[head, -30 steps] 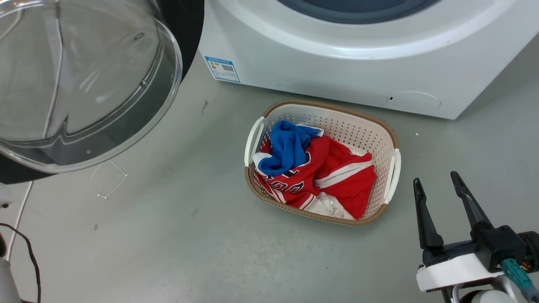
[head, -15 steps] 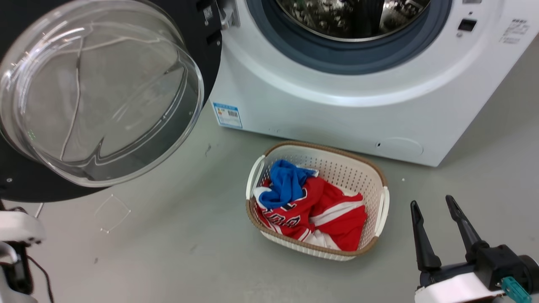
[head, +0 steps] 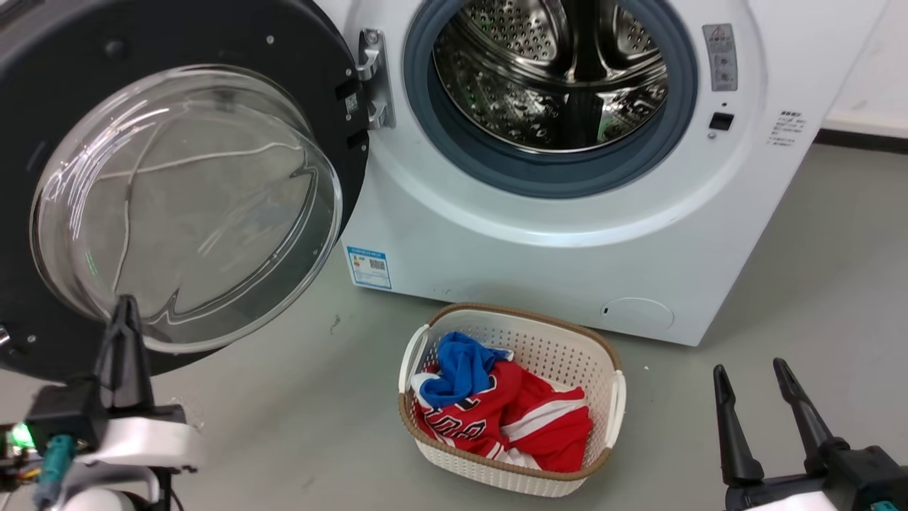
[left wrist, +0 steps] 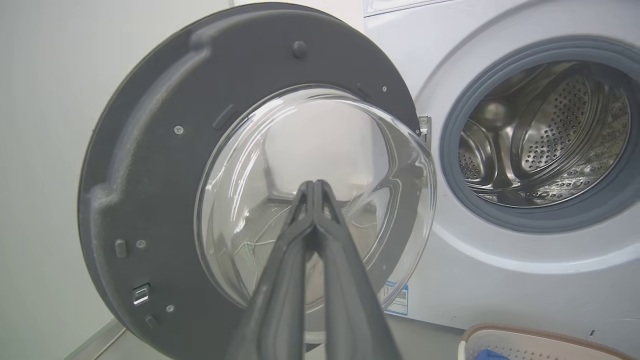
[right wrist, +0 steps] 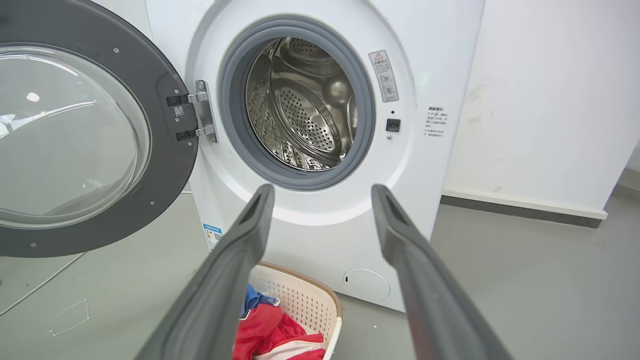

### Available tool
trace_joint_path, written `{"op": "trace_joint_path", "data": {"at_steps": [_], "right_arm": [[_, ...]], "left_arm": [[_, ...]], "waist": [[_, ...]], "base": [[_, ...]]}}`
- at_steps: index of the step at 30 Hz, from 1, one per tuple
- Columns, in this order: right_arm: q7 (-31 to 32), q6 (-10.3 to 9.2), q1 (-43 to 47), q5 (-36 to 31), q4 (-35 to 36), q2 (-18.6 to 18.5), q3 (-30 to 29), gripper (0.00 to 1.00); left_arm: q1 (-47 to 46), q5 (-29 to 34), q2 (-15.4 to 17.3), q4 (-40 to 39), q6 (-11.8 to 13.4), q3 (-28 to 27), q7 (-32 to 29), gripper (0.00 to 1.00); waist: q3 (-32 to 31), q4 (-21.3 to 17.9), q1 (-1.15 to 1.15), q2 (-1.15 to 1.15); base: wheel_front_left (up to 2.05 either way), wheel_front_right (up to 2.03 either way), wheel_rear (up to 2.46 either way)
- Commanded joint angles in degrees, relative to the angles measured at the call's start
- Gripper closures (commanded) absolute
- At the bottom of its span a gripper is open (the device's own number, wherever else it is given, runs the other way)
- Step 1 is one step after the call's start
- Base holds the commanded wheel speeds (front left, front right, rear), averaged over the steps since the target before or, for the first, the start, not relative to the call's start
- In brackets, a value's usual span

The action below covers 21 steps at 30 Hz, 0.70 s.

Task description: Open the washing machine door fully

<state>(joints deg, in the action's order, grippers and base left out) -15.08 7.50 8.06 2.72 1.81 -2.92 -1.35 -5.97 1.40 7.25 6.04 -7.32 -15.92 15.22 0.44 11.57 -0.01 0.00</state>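
Hanging wide open, the door (head: 184,206) leaves the drum (head: 553,78) bare, so the job looks about done. Left jaws pinch together on nothing; right jaws gape, empty.

The head view looks forward and down from high up at the machine (head: 567,270), with the door (head: 177,35) at its left and the basket (head: 560,344) near the bottom middle. The left wrist view sits low and near the door, facing its inner side, with the drum (left wrist: 550,135) off to its right. The right wrist view stands farther back, facing the machine's front at about drum height. All three share door, drum and basket.
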Motion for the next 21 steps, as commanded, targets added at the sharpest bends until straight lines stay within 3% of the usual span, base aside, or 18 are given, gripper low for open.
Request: {"op": "trace_joint_path", "data": {"at_steps": [1,12,21], "right_arm": [[-0.11,-0.03,0.60,0.47,0.30,0.08,-0.12,0.00],[-0.11,-0.02,1.61,1.05,1.67,0.08,-1.46,0.00],[-0.11,-0.02,2.34,1.27,2.34,0.08,-2.19,0.00]], "left_arm": [[1.08,-0.23,-0.39,-0.77,0.05,1.25,-0.13,1.00],[5.61,-1.81,-2.20,-2.08,-0.06,11.57,-0.13,1.00],[7.93,-2.57,-3.15,-0.27,0.14,14.88,-0.13,1.00]], "waist": [[-0.79,-0.83,0.01,0.00],[-1.59,-4.48,0.01,0.00],[-1.36,-8.50,0.01,0.00]], "base": [[0.00,0.00,0.00],[0.00,0.00,0.00],[0.00,0.00,0.00]]}}
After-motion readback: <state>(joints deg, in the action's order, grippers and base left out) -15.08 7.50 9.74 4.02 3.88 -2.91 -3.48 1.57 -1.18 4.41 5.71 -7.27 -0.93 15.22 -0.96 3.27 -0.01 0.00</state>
